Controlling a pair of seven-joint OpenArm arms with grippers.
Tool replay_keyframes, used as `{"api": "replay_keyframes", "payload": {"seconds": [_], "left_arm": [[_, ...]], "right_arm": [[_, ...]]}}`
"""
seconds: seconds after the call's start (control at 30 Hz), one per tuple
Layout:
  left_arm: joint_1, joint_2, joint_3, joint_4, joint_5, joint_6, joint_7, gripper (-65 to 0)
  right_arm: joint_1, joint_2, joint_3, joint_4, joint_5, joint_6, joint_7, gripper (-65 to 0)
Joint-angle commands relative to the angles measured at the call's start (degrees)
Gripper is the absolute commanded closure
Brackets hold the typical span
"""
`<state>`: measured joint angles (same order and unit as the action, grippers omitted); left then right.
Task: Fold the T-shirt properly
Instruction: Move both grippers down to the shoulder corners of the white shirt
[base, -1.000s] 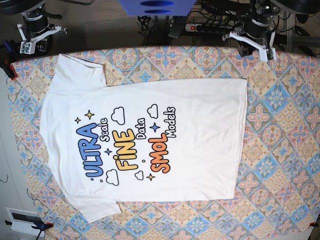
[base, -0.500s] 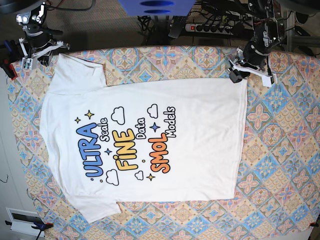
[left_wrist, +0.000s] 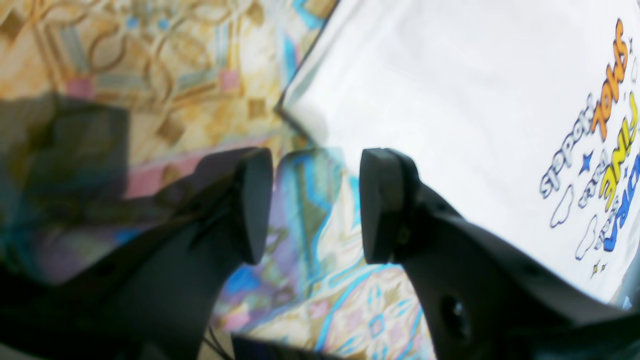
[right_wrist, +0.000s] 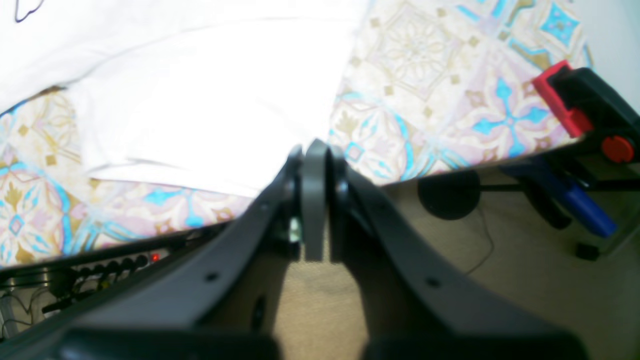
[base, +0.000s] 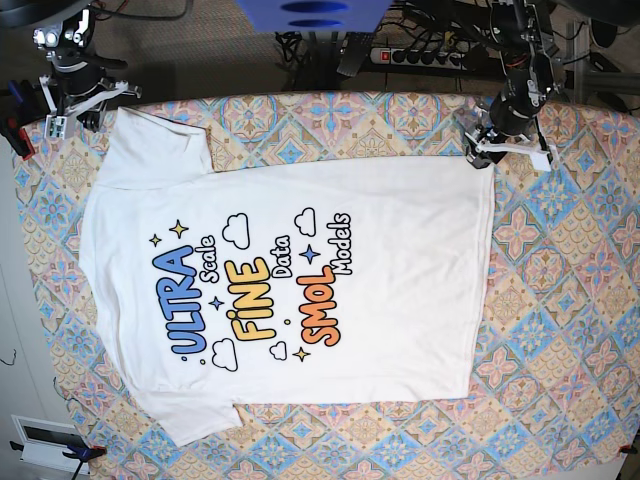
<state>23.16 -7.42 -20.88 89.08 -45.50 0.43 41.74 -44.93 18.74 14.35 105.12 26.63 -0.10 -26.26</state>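
I see the large white short-sleeved cotton T-shirt (base: 300, 270) lying flat, print side up, on the table under its patterned tile-print cloth (base: 570, 300). My left gripper (left_wrist: 311, 205) has its fingers spread; the shirt's hem corner (left_wrist: 282, 107) lies just beyond and between the fingertips, not yet touched. My right gripper (right_wrist: 314, 200) has its fingers pressed together, holding nothing, with the sleeve edge (right_wrist: 200, 170) just ahead of the tips. Risks, in my judgement: the left fingers may pinch the cloth along with the hem; the right, shut, could push and rumple the sleeve.
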Motion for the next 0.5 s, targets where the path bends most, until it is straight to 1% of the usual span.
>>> {"api": "replay_keyframes", "payload": {"seconds": [0.0,0.17,0.27,0.3,0.33,0.37,0.4,0.47], "left_arm": [[-0.08,-0.18,-0.26,-0.07,-0.44,-0.21,-0.29,-28.8],[-4.04,-0.18,-0.26,-4.99,-0.44,-0.21,-0.29,-28.3],[-4.74,-0.1,-0.17,-5.43,-0.44,-0.21,-0.2,-27.9],[-4.74,-0.1,-0.17,-5.34,-0.53,-0.29,-0.2,-26.5],[-4.74,-0.1,-0.17,-5.25,-0.53,-0.38,-0.2,-23.2],[-4.83,-0.1,-0.17,-5.25,-0.61,-0.47,-0.2,-18.4],[-4.83,-0.1,-0.17,-5.25,-1.05,-1.44,-0.2,-13.2],[-4.48,-0.18,-0.17,-5.25,-2.46,-5.57,-0.11,-3.3]], "right_arm": [[-0.48,0.64,0.46,0.86,-0.04,-0.03,1.07,0.0],[0.49,0.64,0.46,0.86,0.05,-0.03,1.07,0.0],[0.84,0.64,0.46,0.68,0.05,-0.03,1.07,0.0],[0.84,0.64,0.46,0.68,0.05,-0.03,1.07,0.0],[0.84,0.64,0.46,0.59,0.05,-0.03,1.07,0.0],[0.84,0.64,0.46,0.51,0.05,-0.03,1.07,0.0],[0.84,0.64,0.46,0.42,0.05,-0.03,1.07,0.0],[0.84,0.64,0.46,0.24,0.05,-0.03,1.07,0.0]]}}
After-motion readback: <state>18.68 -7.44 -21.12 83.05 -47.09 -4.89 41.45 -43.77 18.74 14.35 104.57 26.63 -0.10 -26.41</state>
